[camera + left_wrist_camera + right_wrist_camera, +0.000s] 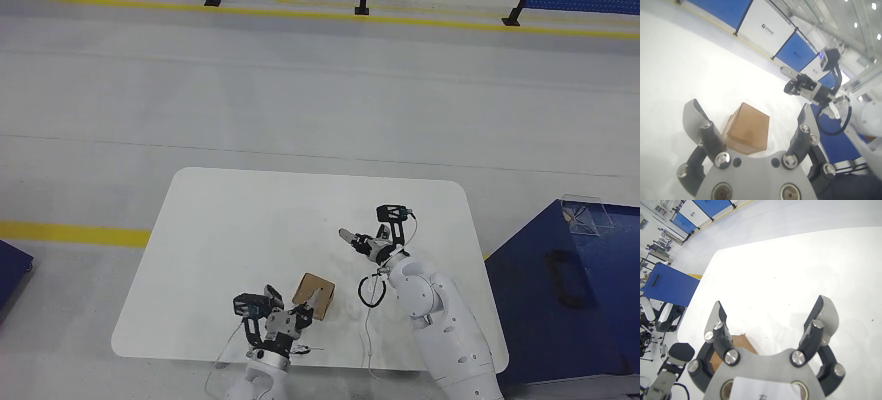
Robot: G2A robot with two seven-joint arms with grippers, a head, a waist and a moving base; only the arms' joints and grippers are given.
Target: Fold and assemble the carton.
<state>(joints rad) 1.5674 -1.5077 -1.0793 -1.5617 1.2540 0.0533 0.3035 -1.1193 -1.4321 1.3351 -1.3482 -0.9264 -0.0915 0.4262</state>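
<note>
A small brown carton [316, 296], folded into a box shape, stands on the white table [250, 220] near its front edge. My left gripper [293, 318] sits right beside it, open; in the left wrist view the carton [748, 128] lies just ahead of the spread fingers [694, 111] and I cannot tell if they touch it. My right gripper [357, 241] hovers open and empty over the table, a little behind and to the right of the carton. In the right wrist view the right gripper [770, 300] partly hides the carton [742, 341].
A blue cabinet [570, 290] stands close to the table's right side. The table's front edge runs just in front of the carton and under the left arm. Bare tabletop stretches to the back and left.
</note>
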